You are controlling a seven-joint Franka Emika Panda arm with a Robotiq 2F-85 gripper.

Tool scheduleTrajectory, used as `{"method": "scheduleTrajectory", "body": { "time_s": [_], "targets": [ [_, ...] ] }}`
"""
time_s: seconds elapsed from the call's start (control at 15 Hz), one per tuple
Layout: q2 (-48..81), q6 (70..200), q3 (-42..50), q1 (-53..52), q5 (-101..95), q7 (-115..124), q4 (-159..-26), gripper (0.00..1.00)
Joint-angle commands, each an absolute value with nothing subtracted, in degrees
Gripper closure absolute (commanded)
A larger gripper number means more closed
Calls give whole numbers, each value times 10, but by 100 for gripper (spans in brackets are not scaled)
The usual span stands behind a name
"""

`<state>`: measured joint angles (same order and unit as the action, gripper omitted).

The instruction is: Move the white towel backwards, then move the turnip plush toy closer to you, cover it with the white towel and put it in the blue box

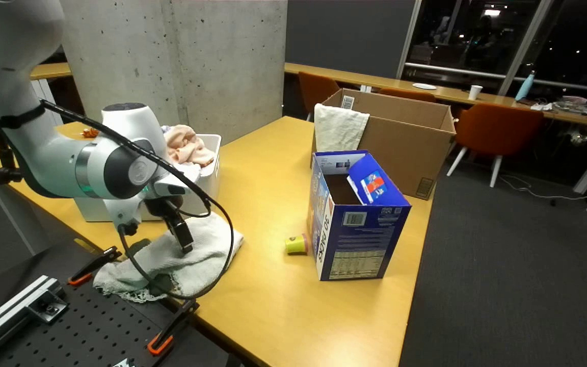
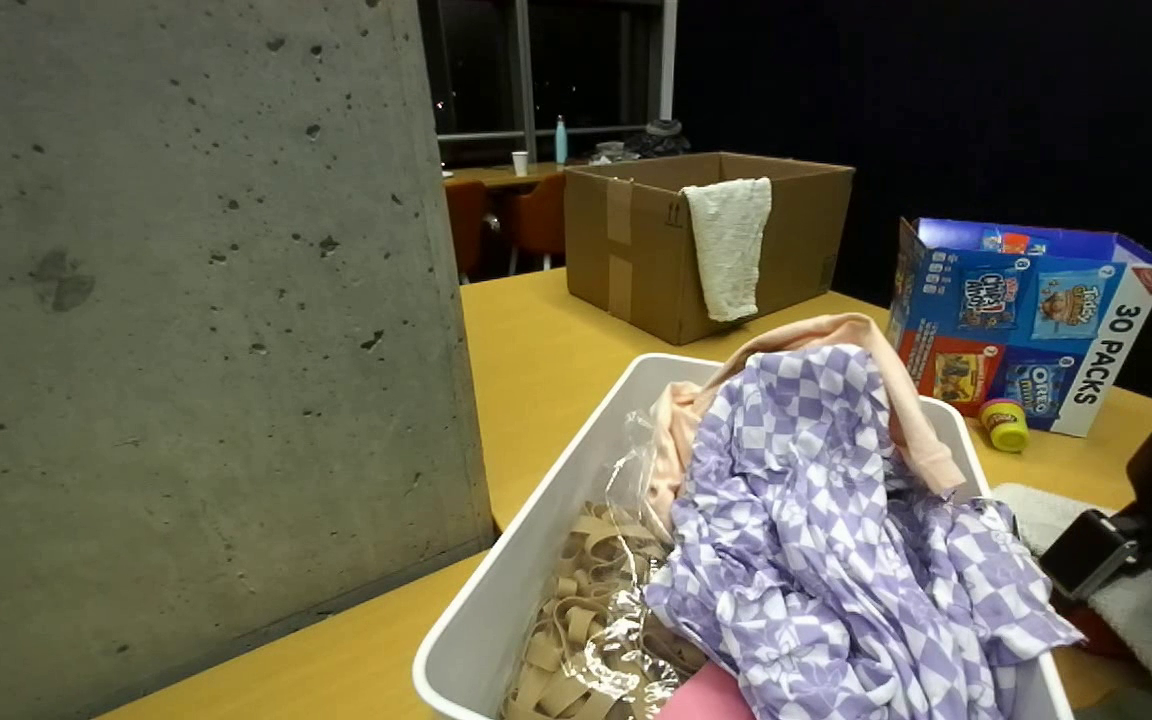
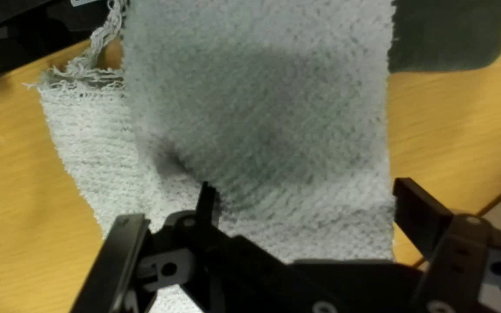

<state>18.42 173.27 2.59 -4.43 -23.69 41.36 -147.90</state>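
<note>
White towel: in the wrist view, it lies in overlapping layers on the table, its fringe turned toward an edge.
Gripper: in the wrist view, its fingers stand spread wide apart, with towel showing in the gap; whether the tips touch the weave I cannot tell.
Dark green piece: in the wrist view, it shows from under the towel's side; whether it is part of the turnip plush toy I cannot tell.
Perforated plate: in an exterior view, it is black and meets the table edge where the towel lies, the fringe reaching past that edge.
Blue box: in an exterior view, it stands upright and open-topped close to the edge beside the carpet, a flap folded inward.
Yellow tub: in an exterior view, it lies on its side just beside the blue box.
Brown carton: in an exterior view, it stands behind the blue box toward the far corner, a white cloth hanging over its rim.
White bin: in an exterior view, it stands near the concrete pillar, heaped with purple-checked fabric, peach fabric and beige strips, the gripper close beside it.
</note>
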Motion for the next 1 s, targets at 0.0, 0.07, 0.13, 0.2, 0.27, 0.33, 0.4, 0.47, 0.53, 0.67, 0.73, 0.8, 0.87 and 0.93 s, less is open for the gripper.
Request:
{"method": "scheduleTrajectory", "body": {
  "time_s": [0.0,0.07,0.13,0.2,0.27,0.33,0.4,0.47,0.53,0.67,0.73,0.8,0.87,0.93],
  "targets": [
    [189,1808,42,-39,-249,412,-1518,25],
    [190,1820,49,-39,-249,410,-1524,26],
    [190,1827,56,-40,-250,407,-1528,35],
    [185,1834,62,-40,-249,406,-1534,42],
    [182,1837,67,-40,-248,404,-1536,51],
    [180,1838,70,-40,-246,403,-1537,58],
    [180,1839,74,-41,-245,402,-1536,64],
    [178,1836,76,-42,-245,402,-1535,72],
    [173,1828,77,-42,-245,401,-1535,78],
    [157,1808,76,-38,-245,398,-1539,92],
    [148,1799,74,-35,-244,397,-1543,97],
    [137,1785,70,-31,-243,396,-1550,99],
    [120,1765,75,-32,-244,396,-1558,95],
    [106,1747,75,-28,-243,394,-1565,97]
  ]
}}
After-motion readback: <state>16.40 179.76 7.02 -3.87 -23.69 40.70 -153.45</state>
